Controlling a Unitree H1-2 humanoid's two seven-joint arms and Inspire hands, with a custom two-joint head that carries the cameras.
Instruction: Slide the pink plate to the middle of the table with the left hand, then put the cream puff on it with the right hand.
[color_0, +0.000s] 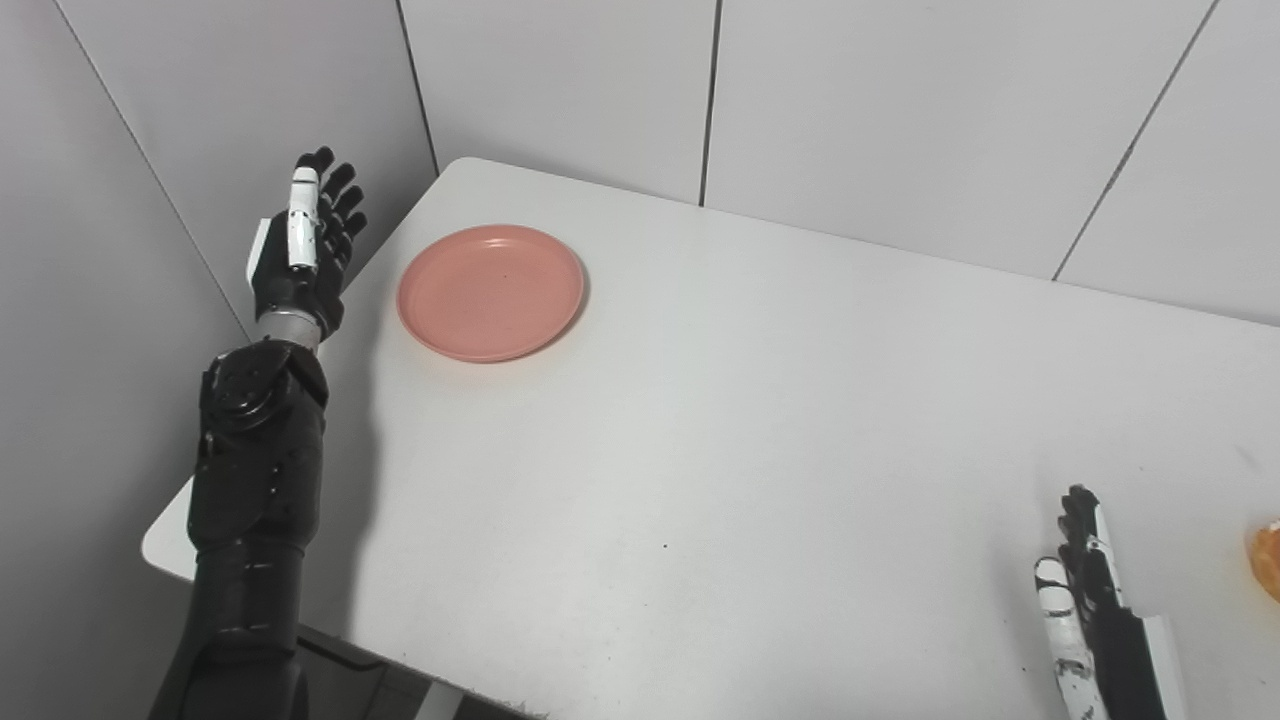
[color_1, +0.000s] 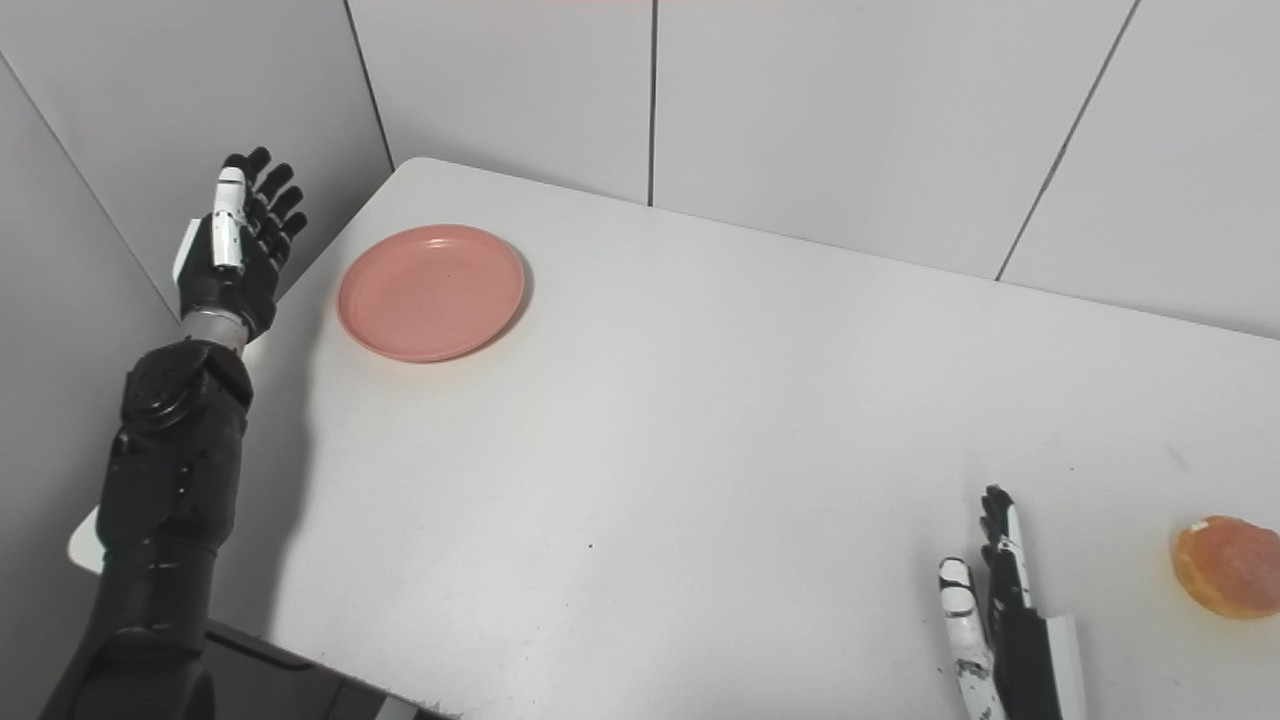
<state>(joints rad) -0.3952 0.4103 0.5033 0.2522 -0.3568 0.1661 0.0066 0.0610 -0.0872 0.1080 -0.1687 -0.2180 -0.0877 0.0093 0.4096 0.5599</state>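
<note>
The left robot hand is hovering upright off the far-left edge of the surface, its glossy black fingers spread apart and holding nothing, a white plastic panel running along one finger and a brushed metal ring showing at the wrist above the matte black, jointed forearm. Just to the right of this hand, near but not touching it, the pink plate is lying flat on the surface; it is round and shallow, with a smooth, slightly shiny face and a low raised rim. The surface itself is a smooth, pale grey-white slab with rounded corners, bearing a few tiny dark specks. The right robot hand is resting low at the near-right edge, fingers straight and close together, empty, with black segments and white casing. To the right of this hand, clearly apart from it, the cream puff is sitting on the surface, a rounded, golden-orange lump with a rough, baked crust.
</note>
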